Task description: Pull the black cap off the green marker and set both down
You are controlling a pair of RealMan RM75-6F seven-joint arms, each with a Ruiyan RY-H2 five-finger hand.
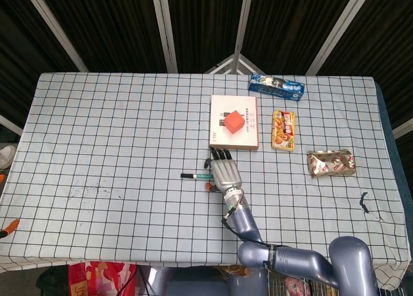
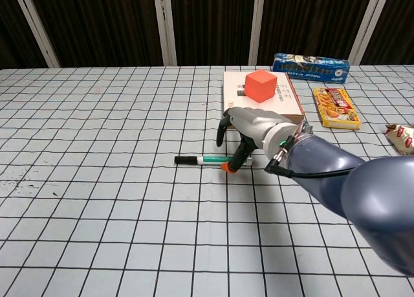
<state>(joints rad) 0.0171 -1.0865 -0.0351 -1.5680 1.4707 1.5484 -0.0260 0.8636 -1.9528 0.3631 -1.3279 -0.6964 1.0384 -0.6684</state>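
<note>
Head view: right hand (image 1: 222, 173) hovers over the green marker's (image 1: 204, 176) right end, fingers spread, grasping nothing; black cap (image 1: 187, 175) on, pointing left; pick-up step, I'd say; left hand just in view at the left edge.

Chest view: hand (image 2: 249, 132) arched above the marker (image 2: 213, 160); next, close on the barrel; one marker, one cap (image 2: 184, 160), one red cube (image 2: 261, 85), one white box (image 2: 288, 99).

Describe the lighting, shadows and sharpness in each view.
Head view: even light, dark backdrop, the green marker small but sharp. Chest view: the right hand casts a soft shadow on the checked cloth beneath it; the near forearm looms large and slightly soft, and the red cube is crisp.
</note>
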